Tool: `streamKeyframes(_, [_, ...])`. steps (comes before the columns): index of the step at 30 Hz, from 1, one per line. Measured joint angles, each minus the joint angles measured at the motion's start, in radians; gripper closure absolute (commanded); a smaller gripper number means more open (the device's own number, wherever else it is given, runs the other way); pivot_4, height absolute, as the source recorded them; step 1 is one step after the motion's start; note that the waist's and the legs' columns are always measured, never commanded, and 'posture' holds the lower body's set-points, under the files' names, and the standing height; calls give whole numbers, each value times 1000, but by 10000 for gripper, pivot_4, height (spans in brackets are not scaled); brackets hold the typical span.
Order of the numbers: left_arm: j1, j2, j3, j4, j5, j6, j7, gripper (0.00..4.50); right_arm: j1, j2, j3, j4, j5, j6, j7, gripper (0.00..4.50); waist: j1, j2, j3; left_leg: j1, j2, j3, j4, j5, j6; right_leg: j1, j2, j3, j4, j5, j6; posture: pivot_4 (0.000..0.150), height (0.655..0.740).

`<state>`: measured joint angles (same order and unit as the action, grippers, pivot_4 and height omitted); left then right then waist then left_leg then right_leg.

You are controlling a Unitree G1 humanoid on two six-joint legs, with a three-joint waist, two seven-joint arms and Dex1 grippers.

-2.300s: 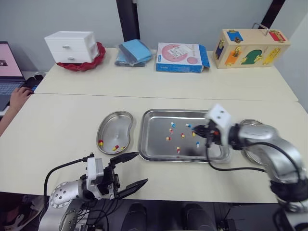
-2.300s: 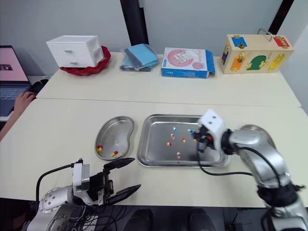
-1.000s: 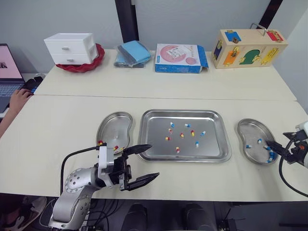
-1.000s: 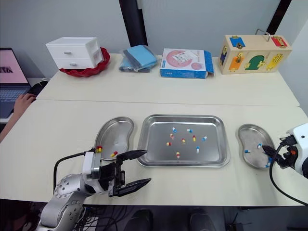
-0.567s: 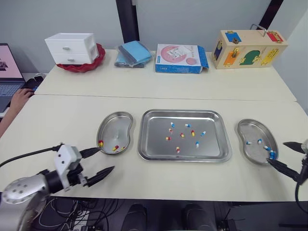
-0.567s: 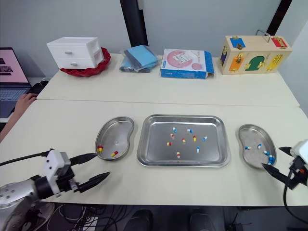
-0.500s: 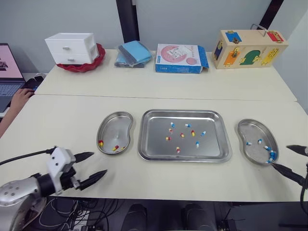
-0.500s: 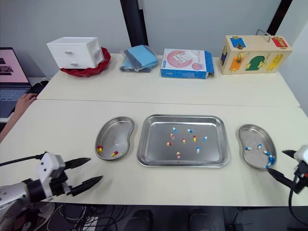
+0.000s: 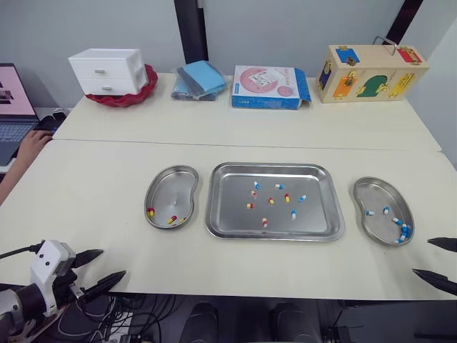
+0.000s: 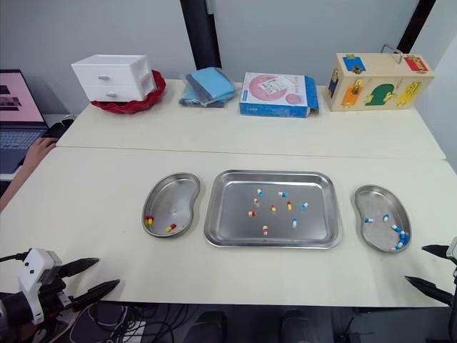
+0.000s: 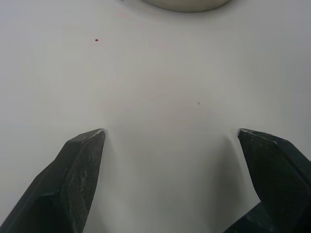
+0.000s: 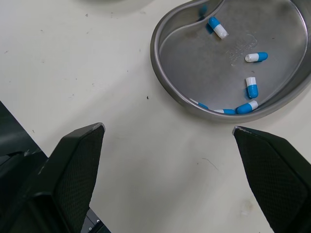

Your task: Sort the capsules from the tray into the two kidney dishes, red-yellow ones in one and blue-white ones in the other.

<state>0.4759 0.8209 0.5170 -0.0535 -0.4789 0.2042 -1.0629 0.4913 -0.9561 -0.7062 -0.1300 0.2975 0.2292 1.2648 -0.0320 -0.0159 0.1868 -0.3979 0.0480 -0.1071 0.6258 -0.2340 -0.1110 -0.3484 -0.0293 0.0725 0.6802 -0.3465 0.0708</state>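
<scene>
A steel tray (image 9: pixel 234 214) in the middle of the near table holds several loose capsules (image 9: pixel 270 201), both red-yellow and blue-white. Left of it, a kidney dish (image 9: pixel 171 187) holds two red-yellow capsules (image 9: pixel 171 219). The kidney dish (image 9: pixel 380 196) on the right holds several blue-white capsules (image 12: pixel 251 87). My left gripper (image 9: pixel 113 262) hangs open and empty at the table's near left edge, over bare tabletop in the left wrist view (image 11: pixel 170 131). My right gripper (image 9: pixel 421 256) is open and empty at the near right edge, just short of the right dish (image 12: pixel 204 63).
On the far table stand a white drawer box (image 9: pixel 107 69) on a red plate, blue cloths (image 9: pixel 198 77), a pink-and-blue box (image 9: pixel 268 86) and a wooden lock box (image 9: pixel 371 62). A laptop (image 9: pixel 14 107) and a person's hand (image 9: pixel 30 145) are at the left edge.
Both arms have drawn back toward the near table edge. The left gripper went from in front of the tray to the far left; the right gripper left the right dish. The left stayed open; the right opened.
</scene>
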Motion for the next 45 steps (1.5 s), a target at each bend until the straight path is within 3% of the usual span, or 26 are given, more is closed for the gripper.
streamKeyframes(7, [-10, 0, 0, -26, -8, 9, -20, 0, 19, 55, 6, -103, 25, 1, -20, 388, 0, 0, 0, 0, 0, 0, 0, 0, 0, 0, 0, 0, 0, 0, 0, 1500, 7400])
streamKeyframes(14, [-38, -16, -6, -117, -27, 12, -34, 0, -65, 168, 159, -359, 105, 12, -130, 388, 0, 0, 0, 0, 0, -1, 0, 0, 0, 1, 0, 0, 1, 0, 0, 1500, 7400])
streamKeyframes(21, [-94, -34, -89, -238, -29, 19, -38, 0, -99, 218, 334, -473, 120, 41, -226, 388, 5, -1, -1, 1, 0, -1, 1, 0, 0, 2, 0, -1, 1, 0, 0, 1500, 7400])
streamKeyframes(27, [-346, -33, -289, -323, -20, 127, 20, 0, -138, 236, 411, -495, 119, 52, -294, 388, 5, -1, -1, 2, 0, -2, 2, 0, 0, 4, 0, -1, 1, 1, 1, 1500, 7400])
streamKeyframes(32, [-606, -93, -488, -287, 41, 193, 72, 0, -166, 258, 454, -516, 125, 80, -352, 388, 2, -1, -1, 2, 0, -2, 2, 0, 0, 4, 0, -1, 1, 1, 1, 1500, 7400])
streamKeyframes(35, [-750, -148, -578, -194, 81, 203, 70, 6021, -167, 269, 471, -523, 125, 83, -373, 0, 3, -1, -1, 2, 0, -3, 2, 0, 0, 4, 1, -2, 2, 1, 0, 1500, 7400])
streamKeyframes(38, [-834, -166, -638, -123, 109, 201, 51, 15803, -159, 277, 488, -525, 123, 81, -391, 0, -4, 0, -1, 2, 0, -2, 2, 0, 0, 4, 1, -1, 2, 1, 0, 1500, 7400])
streamKeyframes(45, [-1058, -236, -794, 77, 226, 175, -24, 15803, -125, 301, 504, -524, 116, 53, -416, 0, 1, 0, -1, 1, -1, -3, 3, 0, 0, 4, 1, -2, 1, 1, 1, 1500, 7400])
